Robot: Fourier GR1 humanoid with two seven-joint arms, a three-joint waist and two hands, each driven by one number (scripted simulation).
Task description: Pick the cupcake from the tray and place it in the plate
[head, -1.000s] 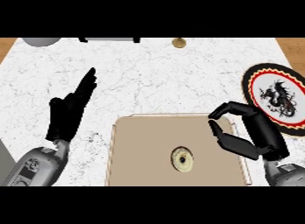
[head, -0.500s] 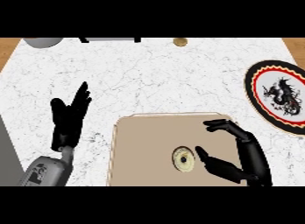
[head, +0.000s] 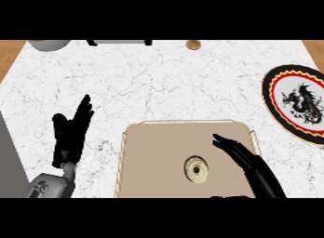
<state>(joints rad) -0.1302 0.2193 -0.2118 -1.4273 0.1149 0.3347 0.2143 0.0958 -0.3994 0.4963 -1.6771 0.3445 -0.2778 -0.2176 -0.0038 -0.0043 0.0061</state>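
The cupcake (head: 197, 168) is a small pale round thing with a dark centre, sitting low on the beige tray (head: 158, 139). My right hand (head: 246, 159) hovers over the tray just right of the cupcake, fingers straight and pointing up-left, holding nothing. The plate (head: 303, 104), white with a black dragon and a red and black rim, lies at the right edge of the counter. My left hand (head: 71, 131) rests open left of the tray, fingers up.
A grey block (head: 0, 148) fills the left edge. At the counter's back stand a grey bowl (head: 49, 44), a dark-framed object (head: 121, 42) and a small brown round thing (head: 193, 44).
My right hand has come left from beside the plate to over the tray, its fingers uncurling, and now sits lower beside the cupcake. The left hand has shifted slightly.
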